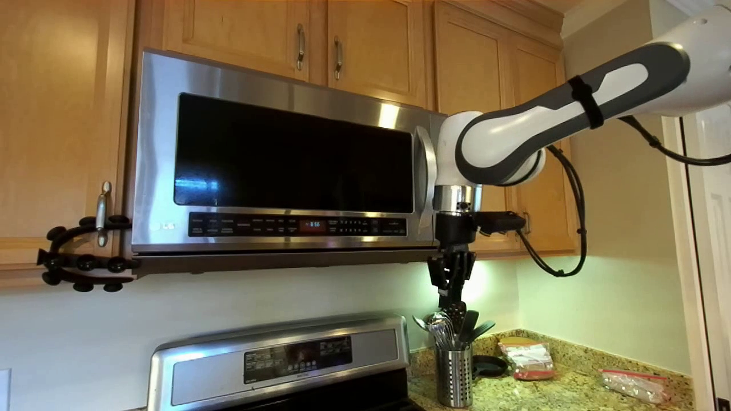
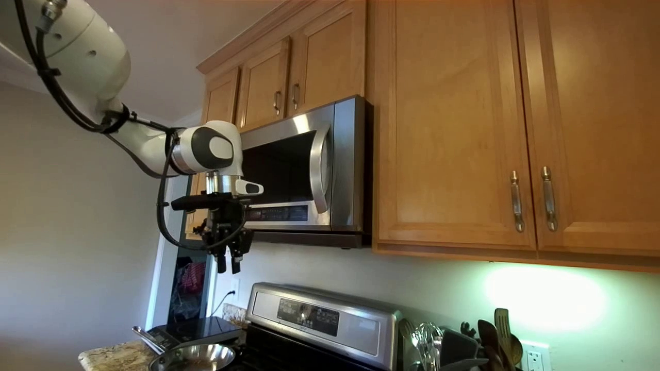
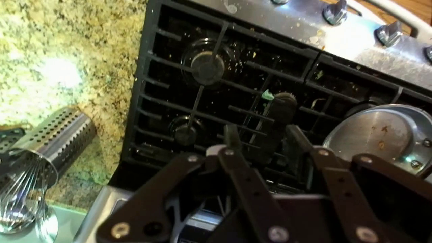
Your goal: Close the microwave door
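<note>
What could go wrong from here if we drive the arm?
The microwave door looks shut, so a push could just strain it.
Lowering the open gripper might strike the stove grates or the pan.
If the arm turns, the hanging cable loop may catch the door handle.

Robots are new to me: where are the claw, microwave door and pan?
Gripper claw [image 3: 263, 131]: wrist view, midway between fingertips.
Microwave door [image 1: 294, 155]: in an exterior view, on its dark window.
Pan [image 3: 375, 135]: wrist view, on its inside bottom.

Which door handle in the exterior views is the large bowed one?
The long, curved steel handle on the steel-framed, dark-windowed microwave door; the short metal handles are on light-brown wooden cabinets.
</note>
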`<state>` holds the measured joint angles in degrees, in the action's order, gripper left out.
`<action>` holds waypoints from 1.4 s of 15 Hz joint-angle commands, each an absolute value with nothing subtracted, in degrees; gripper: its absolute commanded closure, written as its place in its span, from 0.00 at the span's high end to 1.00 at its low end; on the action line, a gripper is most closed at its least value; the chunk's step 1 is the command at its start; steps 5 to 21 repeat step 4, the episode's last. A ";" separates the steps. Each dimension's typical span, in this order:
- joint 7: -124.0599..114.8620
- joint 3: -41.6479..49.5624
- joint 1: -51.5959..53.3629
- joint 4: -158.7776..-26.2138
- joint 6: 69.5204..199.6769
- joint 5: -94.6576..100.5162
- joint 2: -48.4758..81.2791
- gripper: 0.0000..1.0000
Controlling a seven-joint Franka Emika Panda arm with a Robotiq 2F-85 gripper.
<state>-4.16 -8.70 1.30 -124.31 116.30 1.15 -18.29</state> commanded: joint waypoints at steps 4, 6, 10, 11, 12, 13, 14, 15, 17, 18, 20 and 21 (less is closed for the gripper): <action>-6.05 -6.66 2.18 -128.72 113.36 -0.74 -21.48 0.67; -6.05 -6.66 2.18 -128.72 113.36 -0.74 -21.48 0.67; -6.05 -6.66 2.18 -128.72 113.36 -0.74 -21.48 0.67; -6.05 -6.66 2.18 -128.72 113.36 -0.74 -21.48 0.67; -6.05 -6.66 2.18 -128.72 113.36 -0.74 -21.48 0.67; -6.05 -6.66 2.18 -128.72 113.36 -0.74 -21.48 0.67; -6.05 -6.66 2.18 -128.72 113.36 -0.74 -21.48 0.67; -6.05 -6.66 2.18 -128.72 113.36 -0.74 -21.48 0.67; -6.05 -6.66 2.18 -128.72 113.36 -0.74 -21.48 0.67; -6.05 -6.66 2.18 -128.72 113.36 -0.74 -21.48 0.67; -6.05 -6.66 2.18 -128.72 113.36 -0.74 -21.48 0.67; -6.05 -6.66 2.18 -128.72 113.36 -0.74 -21.48 0.67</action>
